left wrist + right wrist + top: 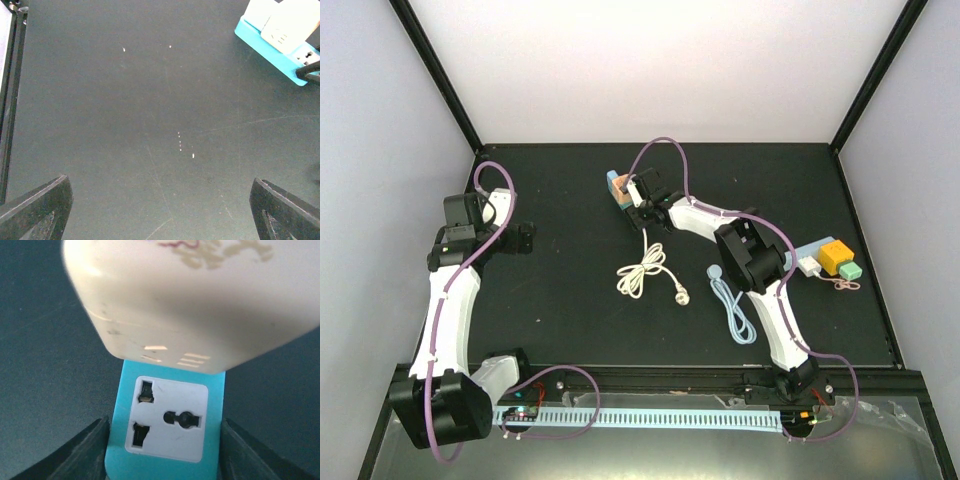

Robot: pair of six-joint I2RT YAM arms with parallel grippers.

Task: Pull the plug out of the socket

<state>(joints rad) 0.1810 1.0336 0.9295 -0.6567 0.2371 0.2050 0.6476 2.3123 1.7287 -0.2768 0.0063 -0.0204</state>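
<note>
Right gripper (643,205), seen from up top, is parked at the blue socket (614,187), with the white plug (632,189) just past its tips. The left gripper (525,236) is well off to the side.

Left wrist cam: fingers (45,205) spread wide, nothing between them, socket ahead and to the right.

Right wrist cam: fingers (85,452) flank the socket and the plug looms just ahead, looking seated. Can't tell if I'm squeezing. I'd call this the grab step. Next up is a firm pinch on the socket and a drag.

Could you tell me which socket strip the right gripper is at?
The blue strip mid-table, bearing the white plug; the other lies by the right edge.
</note>
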